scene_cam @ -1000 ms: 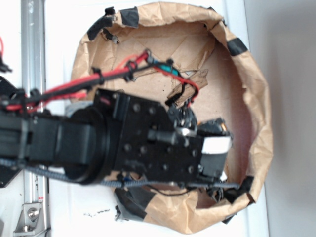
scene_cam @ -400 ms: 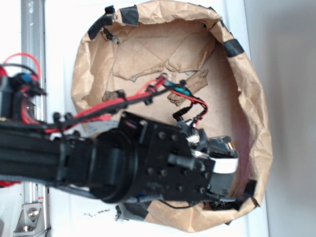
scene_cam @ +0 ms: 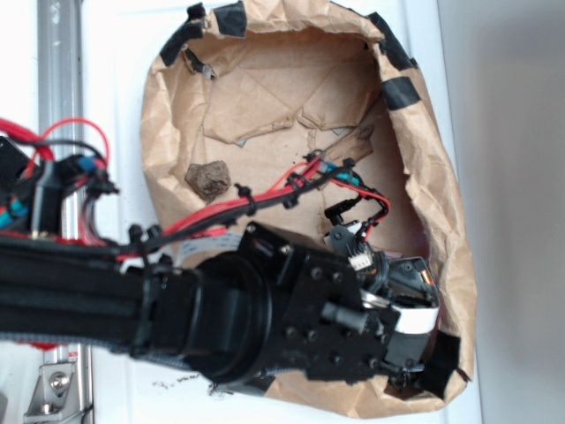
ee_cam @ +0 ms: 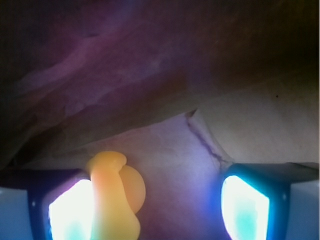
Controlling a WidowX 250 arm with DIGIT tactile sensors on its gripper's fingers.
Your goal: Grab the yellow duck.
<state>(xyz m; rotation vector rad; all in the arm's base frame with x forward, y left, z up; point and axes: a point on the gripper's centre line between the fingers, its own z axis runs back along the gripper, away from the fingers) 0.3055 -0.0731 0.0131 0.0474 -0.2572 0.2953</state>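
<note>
The yellow duck [ee_cam: 114, 200] sits between the gripper's [ee_cam: 160, 210] two fingers, close against the left-hand one [ee_cam: 67, 212]; the jaws stand wide, not closed on it. Brown paper wall [ee_cam: 150, 75] rises just beyond the duck. A brown rock [scene_cam: 208, 178] lies well apart.

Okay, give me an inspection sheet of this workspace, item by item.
Surface: crumpled brown paper basin with black tape patches on its rim, set on a white table.
Job's things: yellow duck close by the left finger in the wrist view; hidden under the arm in the exterior view.
Clutter: brown rock on the paper floor.
Grippers: gripper low inside the basin, jaws apart, duck between them, contact not clear.
Cables: red and black wires run along the arm.
Surroundings: metal rail at the left, grey wall at the right.
</note>
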